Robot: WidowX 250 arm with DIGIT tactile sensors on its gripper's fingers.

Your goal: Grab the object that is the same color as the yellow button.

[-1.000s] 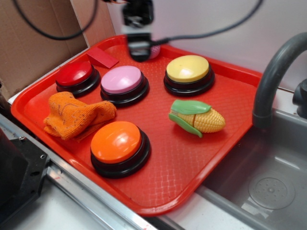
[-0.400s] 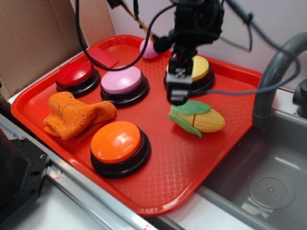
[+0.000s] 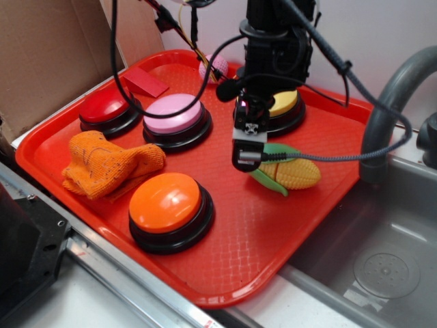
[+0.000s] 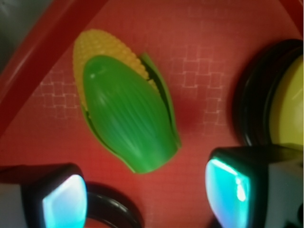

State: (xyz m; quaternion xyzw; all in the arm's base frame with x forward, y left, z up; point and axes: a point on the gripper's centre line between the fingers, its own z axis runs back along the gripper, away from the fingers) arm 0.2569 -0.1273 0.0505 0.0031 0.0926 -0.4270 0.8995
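Observation:
The object, a toy corn cob (image 3: 290,171) with yellow kernels and green husk leaves, lies on the right half of the red tray (image 3: 205,287). In the wrist view the corn cob (image 4: 123,99) is just ahead of my fingertips, with its green leaf facing up. My gripper (image 3: 247,156) hangs low at the corn's left end, open, and nothing is between the fingers (image 4: 64,199). In the wrist view the gripper (image 4: 145,197) frames bare tray. The yellow button (image 3: 283,104) sits behind the arm, partly hidden. That yellow button (image 4: 289,109) also shows at the wrist view's right edge.
A pink button (image 3: 173,114), a red button (image 3: 106,104), an orange button (image 3: 166,201) and an orange cloth (image 3: 109,162) fill the tray's left half. A pink ball (image 3: 213,68) and red card (image 3: 145,82) lie at the back. A grey sink (image 3: 382,260) and faucet (image 3: 389,102) are on the right.
My gripper has dropped lower, ending at the corn's left end. The corn has not moved.

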